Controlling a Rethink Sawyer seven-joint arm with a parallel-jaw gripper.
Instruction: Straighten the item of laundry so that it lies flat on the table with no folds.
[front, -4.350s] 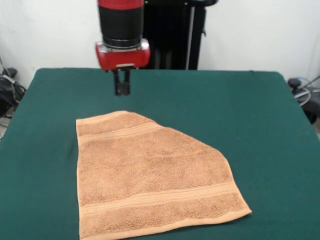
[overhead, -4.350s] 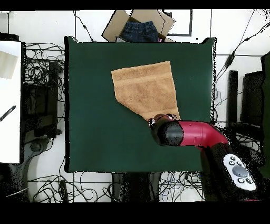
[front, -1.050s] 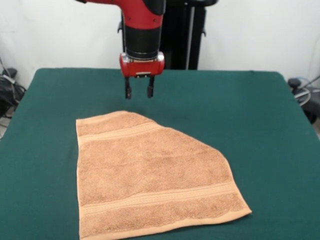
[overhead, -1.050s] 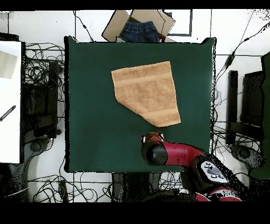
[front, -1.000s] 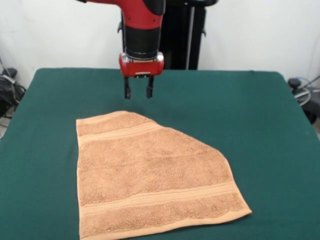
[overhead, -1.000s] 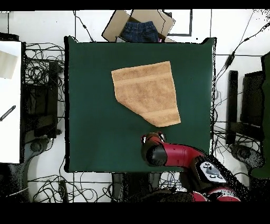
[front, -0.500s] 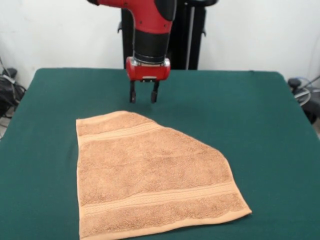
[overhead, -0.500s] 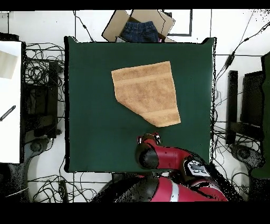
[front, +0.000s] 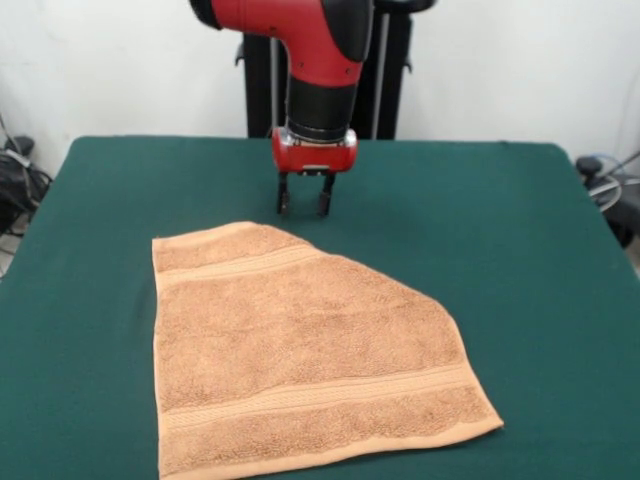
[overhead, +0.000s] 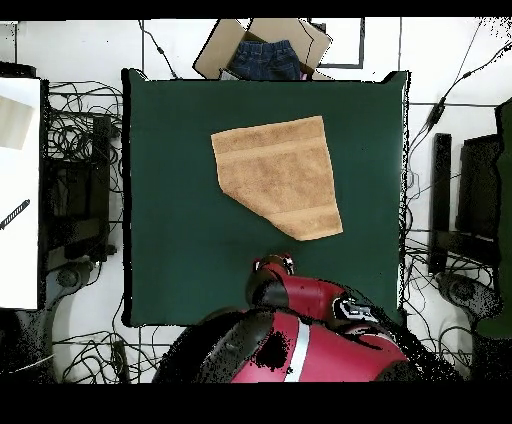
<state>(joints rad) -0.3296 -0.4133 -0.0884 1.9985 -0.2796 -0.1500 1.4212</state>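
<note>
From above I see the towel (overhead: 277, 176) lying on the green table (overhead: 170, 200), nearer its top edge, and my red arm (overhead: 300, 335) covering the bottom edge.

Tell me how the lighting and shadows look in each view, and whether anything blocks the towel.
Front view: even, soft light; the towel shows no glare, and only a faint shadow lies on the table under the open hand. Overhead view: flat light on the towel, nothing covering it; the arm hides the table's bottom edge.
</note>
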